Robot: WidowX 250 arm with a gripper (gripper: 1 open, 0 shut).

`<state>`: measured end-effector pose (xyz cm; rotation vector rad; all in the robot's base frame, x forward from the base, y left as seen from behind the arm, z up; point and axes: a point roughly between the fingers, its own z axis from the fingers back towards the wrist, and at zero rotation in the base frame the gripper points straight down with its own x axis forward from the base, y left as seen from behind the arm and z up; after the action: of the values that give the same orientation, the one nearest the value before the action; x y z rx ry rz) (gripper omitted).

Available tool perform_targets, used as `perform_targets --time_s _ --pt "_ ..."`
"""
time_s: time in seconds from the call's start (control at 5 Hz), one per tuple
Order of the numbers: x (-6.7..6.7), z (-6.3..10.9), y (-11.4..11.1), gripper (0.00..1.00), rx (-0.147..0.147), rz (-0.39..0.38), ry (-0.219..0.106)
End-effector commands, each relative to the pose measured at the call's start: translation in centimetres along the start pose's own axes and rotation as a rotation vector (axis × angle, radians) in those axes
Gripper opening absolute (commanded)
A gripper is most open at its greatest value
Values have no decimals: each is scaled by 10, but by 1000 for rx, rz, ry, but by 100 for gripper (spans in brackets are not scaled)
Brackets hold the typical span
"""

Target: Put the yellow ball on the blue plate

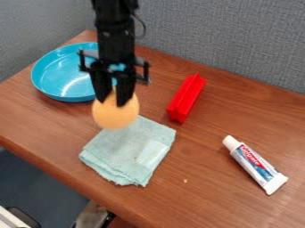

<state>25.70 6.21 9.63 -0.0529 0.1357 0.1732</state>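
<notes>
Jaws closed on the yellow ball, which hangs directly below them, apparently off the surface. Near side of the jaws: the pale teal cloth. Off to one side: the red object. Beyond the jaws, behind the arm: the blue plate, nothing on it that I can see. Step in hand, I judge: carry. I'd keep squeeze constant, raise the ball above the rim first, then traverse smoothly; it's smooth and could slip. Release low, over the middle.
</notes>
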Motion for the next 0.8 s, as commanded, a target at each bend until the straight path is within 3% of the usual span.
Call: perform_targets --time_s 0.0,0.2,0.6 --pt "20 43 30 0 -10 67 -109" --pt "46 52 61 0 -8 129 -122" --pt "52 33 81 0 17 170 -105"
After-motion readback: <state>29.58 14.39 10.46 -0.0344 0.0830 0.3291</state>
